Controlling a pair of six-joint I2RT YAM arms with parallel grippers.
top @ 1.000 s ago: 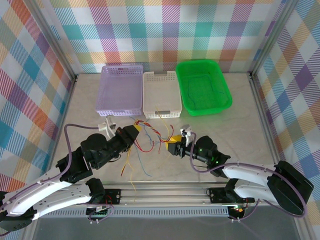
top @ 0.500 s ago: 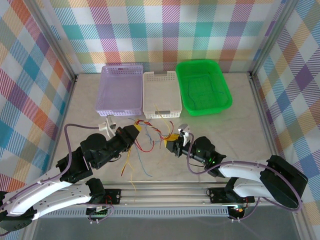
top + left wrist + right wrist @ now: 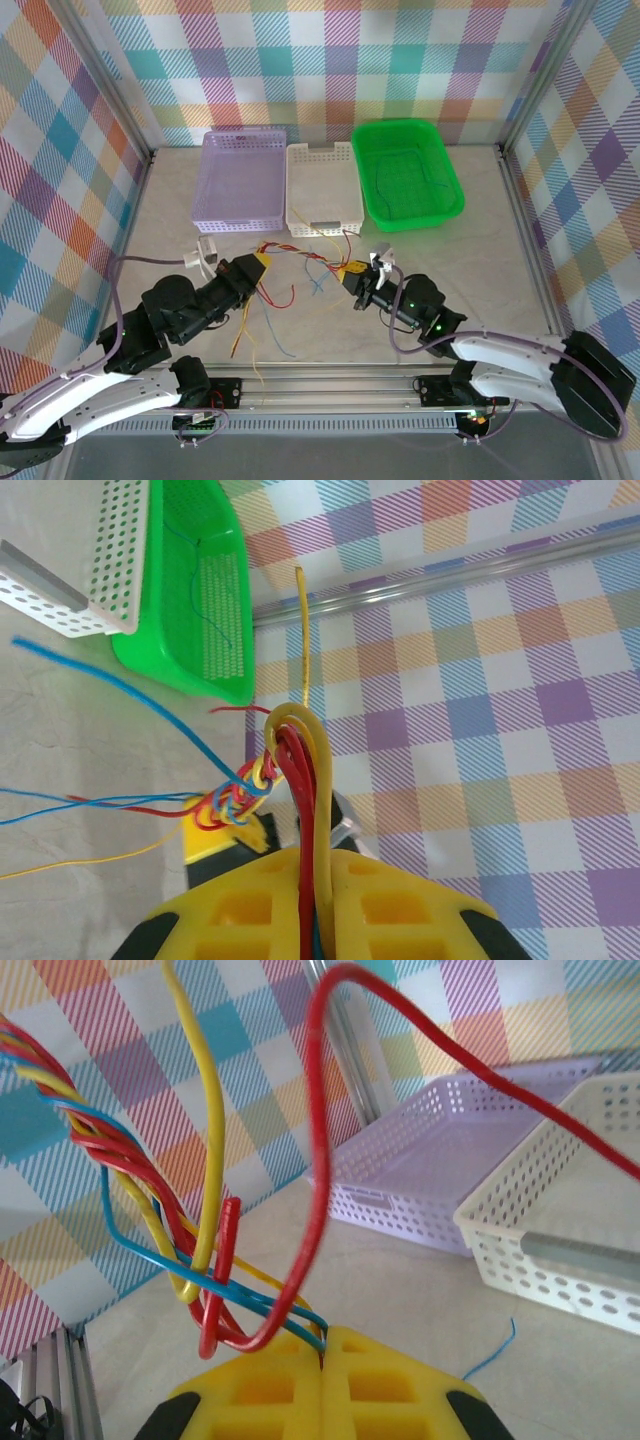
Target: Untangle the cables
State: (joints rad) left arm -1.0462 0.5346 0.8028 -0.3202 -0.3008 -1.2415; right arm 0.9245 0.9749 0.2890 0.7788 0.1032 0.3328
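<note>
cables: thin red, yellow and blue wires (image 3: 300,258) twisted into a short braid, strung above the table between the two claws, just in front of the white basket.
braid close up: in the left wrist view the plaited part (image 3: 245,790) sits just beyond the fingertips. In the right wrist view the same twist (image 3: 110,1150) rises up and to the left.
loose ends: a red loop, a yellow tail and a blue tail (image 3: 262,340) trail from the left claw toward the near edge of the table. Short blue ends hang near the middle.
left gripper: (image 3: 258,264) yellow pads pressed together on the cables. In its own camera (image 3: 318,865) red and yellow wires run straight through the seam between the pads.
right gripper: (image 3: 352,272) jaws pressed together, pinching the cables at the other end of the braid. In its own camera (image 3: 325,1345) blue, yellow and red wires enter the closed seam, and a red wire arcs over it.
white basket: (image 3: 323,188) at the back centre, nearest the braid.
purple basket: (image 3: 243,180) touching the white one on its left.
green basket: (image 3: 406,172) on the right, with one thin wire (image 3: 215,590) lying inside.
table: (image 3: 480,250) pale marbled top.
</note>
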